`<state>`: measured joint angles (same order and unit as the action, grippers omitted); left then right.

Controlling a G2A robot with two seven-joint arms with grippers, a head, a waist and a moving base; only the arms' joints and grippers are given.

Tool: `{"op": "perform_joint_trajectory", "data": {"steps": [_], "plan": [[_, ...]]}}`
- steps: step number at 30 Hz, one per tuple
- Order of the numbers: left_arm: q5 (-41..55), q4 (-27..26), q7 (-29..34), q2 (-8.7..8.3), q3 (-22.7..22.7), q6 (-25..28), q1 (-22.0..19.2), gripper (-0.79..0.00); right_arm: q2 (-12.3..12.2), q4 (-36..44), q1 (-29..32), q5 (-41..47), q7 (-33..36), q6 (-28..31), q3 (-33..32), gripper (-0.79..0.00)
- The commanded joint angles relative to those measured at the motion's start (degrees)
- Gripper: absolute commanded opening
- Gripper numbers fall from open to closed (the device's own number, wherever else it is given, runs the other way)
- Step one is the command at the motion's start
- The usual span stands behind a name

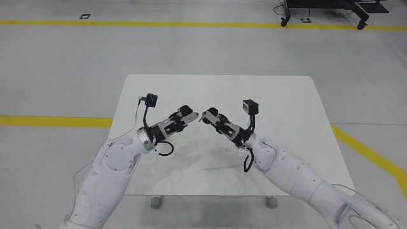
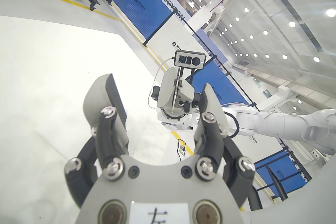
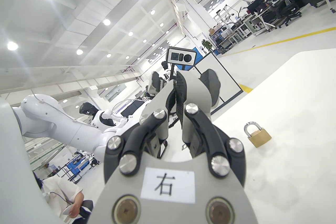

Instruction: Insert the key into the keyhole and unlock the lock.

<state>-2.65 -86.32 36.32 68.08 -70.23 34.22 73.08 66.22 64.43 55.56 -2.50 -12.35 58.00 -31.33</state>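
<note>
One brass padlock (image 3: 257, 134) lies flat on the counter (image 3: 288, 93) near the right fingers (image 3: 195, 96), which are pressed together; whether they hold anything cannot be told. Left fingers (image 2: 101, 101) stand apart. Expect a dense, rigid, smooth body: grip across its flat faces.

Top camera looks down on the table (image 1: 286, 102); wrist cameras sit close behind the left claw (image 2: 157, 88) and right claw (image 3: 176, 93), facing each other (both tilted ceilingward).
</note>
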Motion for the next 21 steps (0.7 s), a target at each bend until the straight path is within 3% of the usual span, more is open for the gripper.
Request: {"op": "perform_joint_trajectory", "data": {"steps": [1, 14, 21], "plan": [[1.0, 0.2, 1.0, -0.05, 0.2, 0.2, -0.2, -0.419, 0.3, -0.4, 0.1, 0.4, 0.5, 0.0, -0.4, -0.785], [1.4, 0.7, 3.3, -0.40, 1.2, 0.3, -1.1, -0.422, 2.3, -2.1, 1.0, 2.6, 5.0, 0.0, -2.8, -0.785], [0.5, 0.8, 3.8, -0.56, 1.8, 0.2, -1.4, -0.465, 3.2, -2.8, 1.4, 3.5, 7.3, 0.0, -4.2, -0.785]]}}
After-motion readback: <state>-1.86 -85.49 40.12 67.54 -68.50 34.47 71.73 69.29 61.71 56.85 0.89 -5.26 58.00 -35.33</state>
